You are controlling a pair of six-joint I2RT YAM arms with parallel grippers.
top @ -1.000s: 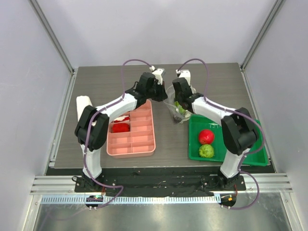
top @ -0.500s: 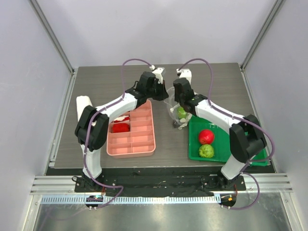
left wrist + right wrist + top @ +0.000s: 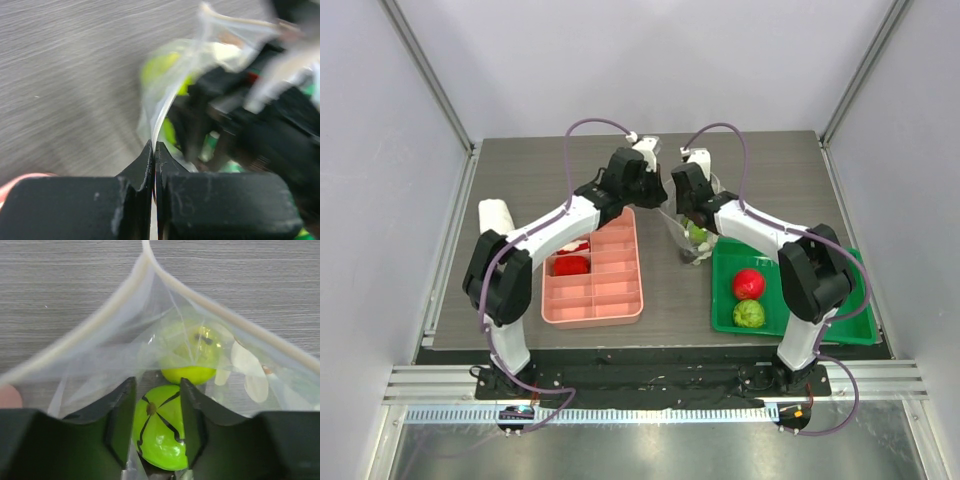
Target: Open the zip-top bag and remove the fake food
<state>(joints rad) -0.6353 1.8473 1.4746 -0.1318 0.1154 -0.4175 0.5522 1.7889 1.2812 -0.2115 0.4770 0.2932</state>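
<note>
Half hidden from above under both wrists, smeared in the left wrist view: the zip-top bag (image 3: 678, 232), at 10 o'clock of the green tray (image 3: 845, 325). Counted: two yellow-green shapes (image 3: 192, 352) inside, one red apple (image 3: 749, 283) and one bumpy green fruit (image 3: 749, 313) in the tray. Left gripper (image 3: 154, 148) clamped tight on the bag's rim; right gripper (image 3: 157, 386) half parted, straddling the lower shape, contact unclear

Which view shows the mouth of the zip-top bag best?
The right wrist view: it looks straight into the zip-top bag, rims spread apart. The left wrist view is blurred, one edge pinched in the left tool. The top view shows it small and partly hidden.
</note>
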